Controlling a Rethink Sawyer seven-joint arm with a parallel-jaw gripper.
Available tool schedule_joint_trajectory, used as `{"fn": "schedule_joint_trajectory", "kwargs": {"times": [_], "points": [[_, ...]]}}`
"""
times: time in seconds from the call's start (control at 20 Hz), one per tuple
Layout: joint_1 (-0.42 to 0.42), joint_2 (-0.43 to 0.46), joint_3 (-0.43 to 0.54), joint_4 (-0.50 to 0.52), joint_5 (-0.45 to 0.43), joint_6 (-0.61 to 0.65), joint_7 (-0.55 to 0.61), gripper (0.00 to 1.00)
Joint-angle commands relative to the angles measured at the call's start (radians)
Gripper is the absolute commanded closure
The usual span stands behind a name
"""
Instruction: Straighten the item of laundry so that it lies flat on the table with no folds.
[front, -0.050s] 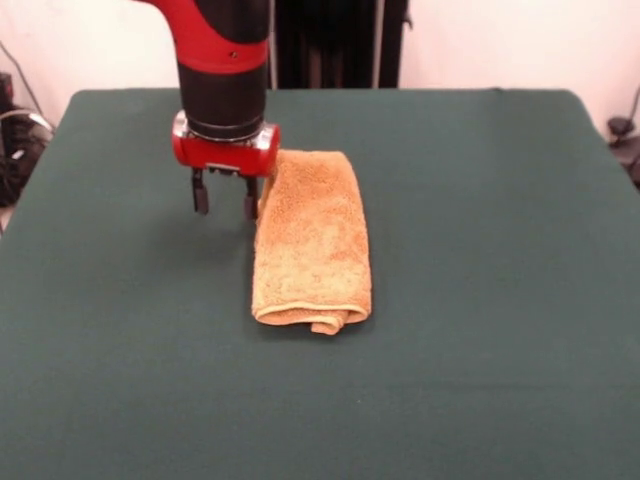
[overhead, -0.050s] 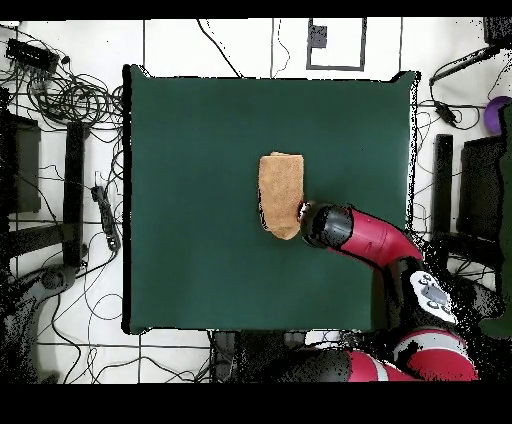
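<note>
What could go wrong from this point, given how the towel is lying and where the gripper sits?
1. The towel lies folded into a narrow strip with stacked layers showing at its near end; a pinch might catch several layers and drag the whole bundle instead of opening it.
2. The open gripper hangs at the towel's far corner, one finger right against the edge; closing here could miss the cloth or take only a thin bite that slips.
3. Descending further could press the fingers into the table.

Seen from above, the red arm (overhead, -0.050s: 365, 235) hides the gripper's fingers and covers one corner of the folded towel (overhead, -0.050s: 281, 192). From the front, the arm is cut off by the top edge, and the table (front, -0.050s: 480, 380) runs off the bottom. The towel's folded-under layers are hidden; no tag shows.
</note>
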Motion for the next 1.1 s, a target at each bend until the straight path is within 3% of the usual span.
{"fn": "schedule_joint_trajectory", "kwargs": {"times": [0.05,0.4,0.65,1.1], "points": [[0.017,0.084,0.043,0.02,0.062,-0.002,0.215,0.0],[0.057,0.048,0.041,0.088,0.111,-0.01,0.281,0.0],[0.042,0.116,0.089,0.107,0.153,-0.115,0.309,0.0],[0.156,0.098,0.076,0.152,0.34,-0.127,0.438,0.0]]}}
